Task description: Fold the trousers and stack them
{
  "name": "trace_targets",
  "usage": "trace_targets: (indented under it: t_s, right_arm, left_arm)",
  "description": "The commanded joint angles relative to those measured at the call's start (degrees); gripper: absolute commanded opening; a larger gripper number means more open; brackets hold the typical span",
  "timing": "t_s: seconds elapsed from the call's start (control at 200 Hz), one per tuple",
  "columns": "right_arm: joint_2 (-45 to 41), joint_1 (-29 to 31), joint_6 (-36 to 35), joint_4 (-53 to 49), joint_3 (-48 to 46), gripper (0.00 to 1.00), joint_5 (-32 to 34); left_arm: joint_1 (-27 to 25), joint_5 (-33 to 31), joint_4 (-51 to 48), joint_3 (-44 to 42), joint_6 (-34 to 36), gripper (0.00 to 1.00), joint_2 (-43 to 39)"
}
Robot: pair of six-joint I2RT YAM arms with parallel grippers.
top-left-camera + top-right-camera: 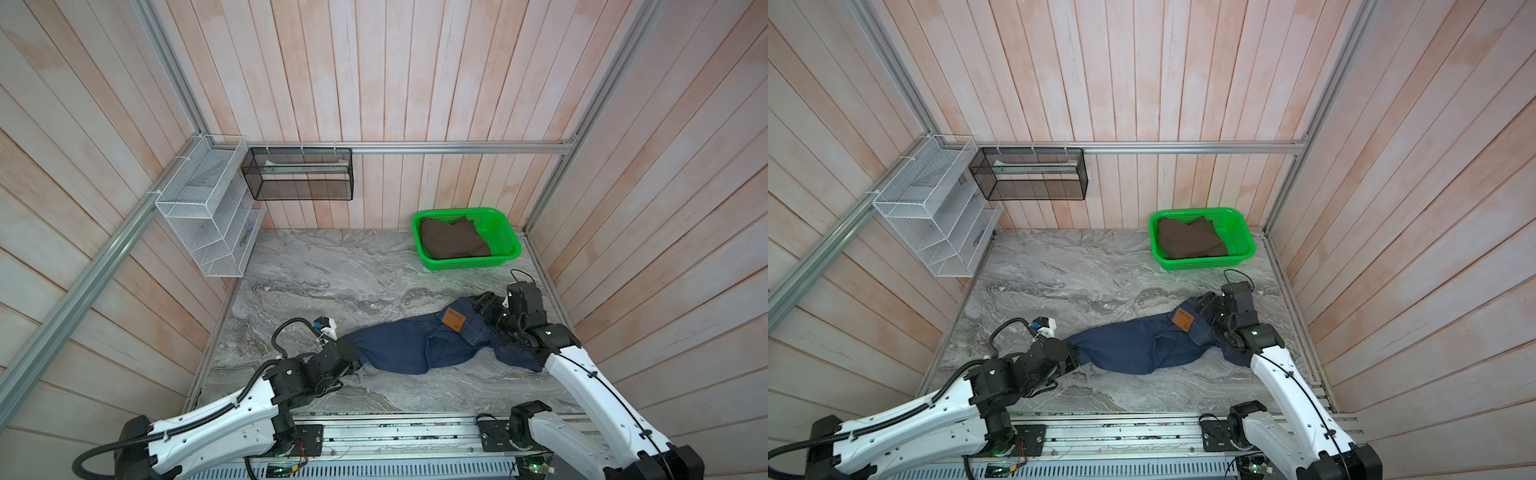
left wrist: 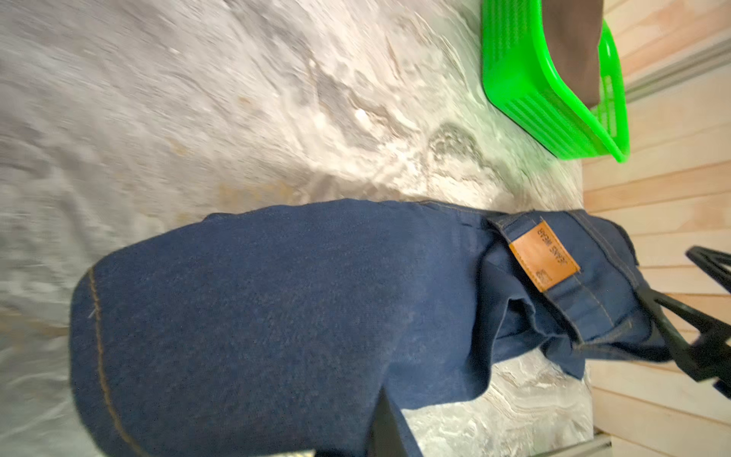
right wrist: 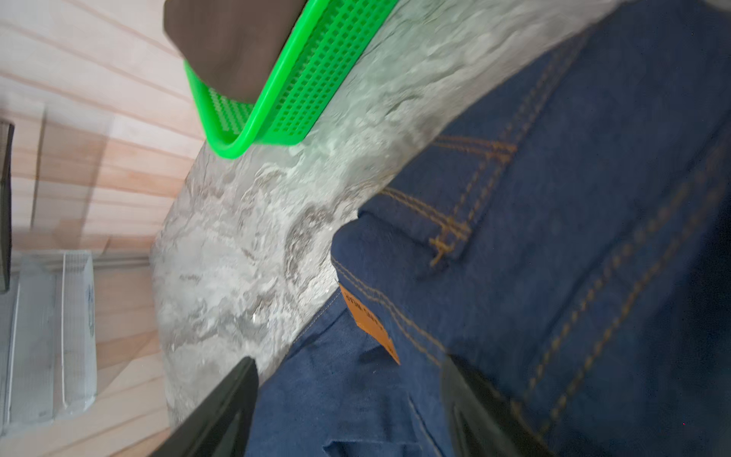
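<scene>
The trousers are dark navy jeans with a tan patch, lying crumpled across the marble table between both arms. My left gripper is at their left end, shut on the denim; in the left wrist view only one dark finger shows against the cloth. My right gripper sits at the waistband end, open. In the right wrist view its fingers stand wide apart, with denim lying between them.
A green basket holding a folded brown garment stands at the back right, close behind the right arm. A white wire rack and a black mesh shelf hang at the back left. Wooden walls enclose the table.
</scene>
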Motion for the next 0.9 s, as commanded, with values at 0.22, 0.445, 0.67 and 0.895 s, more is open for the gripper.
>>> trace_targets:
  t_s: [0.22, 0.445, 0.67, 0.895]
  right_arm:
    - [14.17, 18.88, 0.06, -5.37, 11.02, 0.78, 13.63]
    - [29.52, 27.39, -9.23, -18.30, 25.53, 0.79, 23.34]
    - [45.32, 33.56, -14.35, -29.84, 37.73, 0.80, 28.16]
    - [55.71, 35.33, -16.24, -34.68, 42.99, 0.85, 31.56]
  left_arm:
    - [6.81, -5.25, -16.54, 2.60, 4.25, 0.00, -5.86]
    - [7.74, -6.49, -16.28, 2.76, 4.48, 0.00, -4.73]
    - [8.06, -7.58, -17.16, 2.69, 3.95, 0.00, -6.68]
    - [8.15, -7.95, -17.42, 2.53, 3.64, 0.00, -7.39]
